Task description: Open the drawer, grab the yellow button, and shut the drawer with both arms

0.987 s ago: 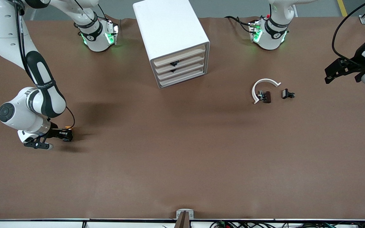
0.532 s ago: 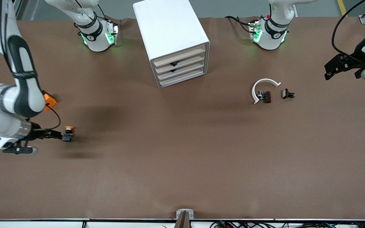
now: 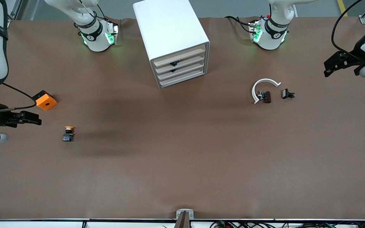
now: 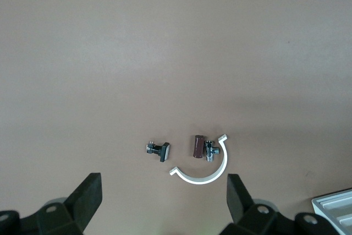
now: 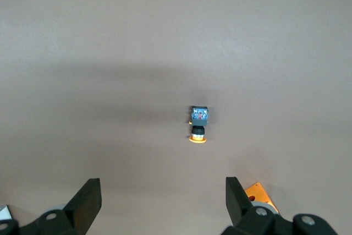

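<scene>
Right gripper (image 3: 32, 119): hanging over the table toward the right arm's end, fingers spread wide, pinching nothing; beside the button and apart from it.

Left gripper (image 3: 336, 65): waiting over the left arm's end of the table, fingers spread, carrying nothing.

Button (image 3: 68, 133): lying on its side on the bare table, out of the cabinet, yellow-orange cap pointing away from the front camera, black-and-blue body nearer to it. Judged light, rigid, hard plastic; likely rolling or skidding if nudged on the cap. Best hold appears to be across the squarish body, not the round cap.

Orange block (image 3: 46, 100): sitting near the button, farther from the front camera; a black hole showing on top.

Cabinet (image 3: 173, 41): standing well apart from the button, all four drawers, the task's drawer (image 3: 180, 66) among them, looking pushed in.

White curved piece (image 3: 262, 87) and small black clip parts (image 3: 287, 94): lying well apart from the button, toward the left arm's end.

Table (image 3: 182, 164): brown, matte, flat, looking slightly grippy; wide open room surrounding the button on every side but the block's.
</scene>
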You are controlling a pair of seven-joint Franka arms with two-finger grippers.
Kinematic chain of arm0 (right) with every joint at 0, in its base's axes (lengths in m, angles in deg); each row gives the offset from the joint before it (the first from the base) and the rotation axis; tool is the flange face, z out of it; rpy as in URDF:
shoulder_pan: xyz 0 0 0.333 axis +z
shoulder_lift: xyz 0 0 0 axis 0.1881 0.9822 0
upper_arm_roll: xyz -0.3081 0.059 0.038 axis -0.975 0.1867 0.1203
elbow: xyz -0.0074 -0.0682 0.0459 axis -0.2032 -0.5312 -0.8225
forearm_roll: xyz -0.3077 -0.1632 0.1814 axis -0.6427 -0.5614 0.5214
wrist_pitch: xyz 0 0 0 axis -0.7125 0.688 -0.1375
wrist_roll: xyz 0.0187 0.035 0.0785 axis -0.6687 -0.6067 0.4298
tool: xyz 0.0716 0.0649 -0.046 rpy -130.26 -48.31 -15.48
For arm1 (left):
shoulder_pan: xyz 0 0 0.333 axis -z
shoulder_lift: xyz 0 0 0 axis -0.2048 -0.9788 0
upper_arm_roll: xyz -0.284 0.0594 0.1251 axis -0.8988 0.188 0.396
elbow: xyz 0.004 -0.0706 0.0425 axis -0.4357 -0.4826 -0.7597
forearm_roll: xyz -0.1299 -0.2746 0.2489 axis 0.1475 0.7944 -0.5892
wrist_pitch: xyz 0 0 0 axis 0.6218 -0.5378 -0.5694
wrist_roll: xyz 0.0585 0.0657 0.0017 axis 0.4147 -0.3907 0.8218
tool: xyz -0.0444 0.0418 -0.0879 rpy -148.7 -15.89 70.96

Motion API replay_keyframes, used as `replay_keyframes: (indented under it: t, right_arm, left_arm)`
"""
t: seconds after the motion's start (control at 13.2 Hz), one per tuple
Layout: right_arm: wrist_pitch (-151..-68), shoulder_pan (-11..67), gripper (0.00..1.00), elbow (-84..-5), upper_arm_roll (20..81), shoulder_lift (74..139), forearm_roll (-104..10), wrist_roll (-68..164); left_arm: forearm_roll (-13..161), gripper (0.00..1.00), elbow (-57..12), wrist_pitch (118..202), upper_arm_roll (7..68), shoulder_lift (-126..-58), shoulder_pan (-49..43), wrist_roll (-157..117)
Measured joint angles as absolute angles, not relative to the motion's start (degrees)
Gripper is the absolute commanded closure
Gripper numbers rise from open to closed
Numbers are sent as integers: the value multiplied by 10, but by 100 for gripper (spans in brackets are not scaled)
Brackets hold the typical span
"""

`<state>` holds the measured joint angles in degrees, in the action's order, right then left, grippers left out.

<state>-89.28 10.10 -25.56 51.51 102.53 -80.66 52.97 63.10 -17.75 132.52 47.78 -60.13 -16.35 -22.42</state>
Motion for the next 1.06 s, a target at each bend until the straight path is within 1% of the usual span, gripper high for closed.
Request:
replay_keyframes:
  t: [0.15,0.38,0.53,0.68,0.91,1.06]
  right_arm:
    - [-884,100,0,-237,506,1027,-807,530]
    - [-849,98,0,-212,501,1020,-807,530]
    - [-812,98,0,-210,500,1000,-807,536]
    - [-800,95,0,-215,499,971,-807,561]
    - [-806,93,0,-269,500,904,-819,573]
    - [-839,93,0,-343,501,844,-820,574]
  left_arm:
    - [631,0,-166,1311,478,-601,-163,-225]
    - [631,0,-157,1303,478,-601,-163,-225]
    - [631,0,-156,1297,477,-601,-163,-226]
    - [634,0,-156,1295,477,-601,-162,-226]
    - [648,0,-151,1295,477,-601,-162,-226]
    - [649,0,-148,1295,477,-601,-162,-226]
